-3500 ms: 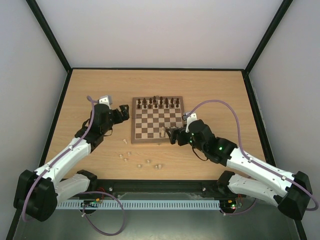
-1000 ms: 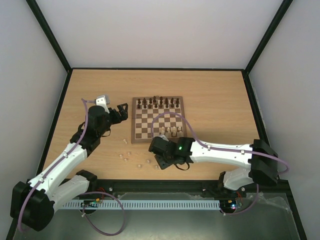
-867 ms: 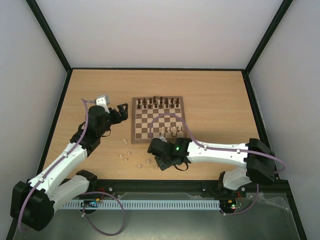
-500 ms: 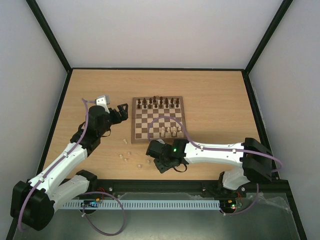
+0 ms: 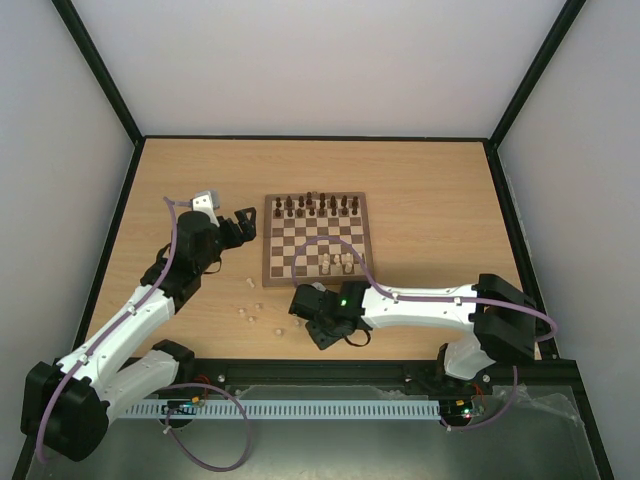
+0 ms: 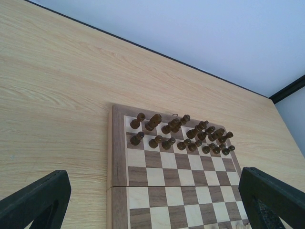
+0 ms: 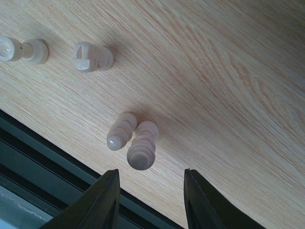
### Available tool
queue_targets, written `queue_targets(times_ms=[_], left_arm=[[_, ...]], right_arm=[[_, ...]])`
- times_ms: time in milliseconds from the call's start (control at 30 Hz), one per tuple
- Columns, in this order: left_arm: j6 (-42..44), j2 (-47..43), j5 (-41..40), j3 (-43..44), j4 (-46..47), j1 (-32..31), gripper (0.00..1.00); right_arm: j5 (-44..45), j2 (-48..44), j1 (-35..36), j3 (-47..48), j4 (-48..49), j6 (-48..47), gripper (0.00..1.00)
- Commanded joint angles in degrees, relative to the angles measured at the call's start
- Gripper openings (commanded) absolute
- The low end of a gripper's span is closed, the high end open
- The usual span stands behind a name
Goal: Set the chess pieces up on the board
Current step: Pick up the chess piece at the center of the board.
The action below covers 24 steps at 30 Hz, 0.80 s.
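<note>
Tabletop of light wood [image 5: 430, 180]: you have wide bare room far and right, and are tight only at its near edge, by the black rail [image 7: 57, 157].

Square checkered wooden board [image 5: 300, 245]: dark brown turned chessmen [image 5: 315, 207] fill the two far rows. A few pale beige chessmen [image 5: 340, 264] stand near-right. By my reckoning, most are still to place.

Left gripper [image 5: 244, 224]: spread wide, left of board.

Right gripper [image 7: 151, 174]: part-spread, empty, over two pale standing pieces [image 7: 142, 145] beside that rail.

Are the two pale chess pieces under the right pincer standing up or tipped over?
Standing up: both pale pieces stand upright on the table, touching side by side.
</note>
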Motion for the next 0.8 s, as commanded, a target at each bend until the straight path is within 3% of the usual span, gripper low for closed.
queue_targets(times_ms=[0,200,400,767], left_arm=[[0.9,-0.3,0.4,1.2,-0.2,-0.1,1.00],[1.0,-0.5,0.4,1.2,-0.2,-0.1,1.00],[0.9,-0.7,0.3,1.2,-0.3,-0.1,1.00],[0.9,-0.9,0.4,1.2,-0.3,-0.1,1.00]], right_arm=[[1.0,1.2,0.5,0.3,-0.9,-0.2,0.38],[1.3,2.7,0.5,0.4,-0.2,-0.4,0.38],[2.9,3.6,0.4,0.7,0.0,0.1,0.30],[4.0,4.1,0.4,1.0,0.4,0.0,0.29]])
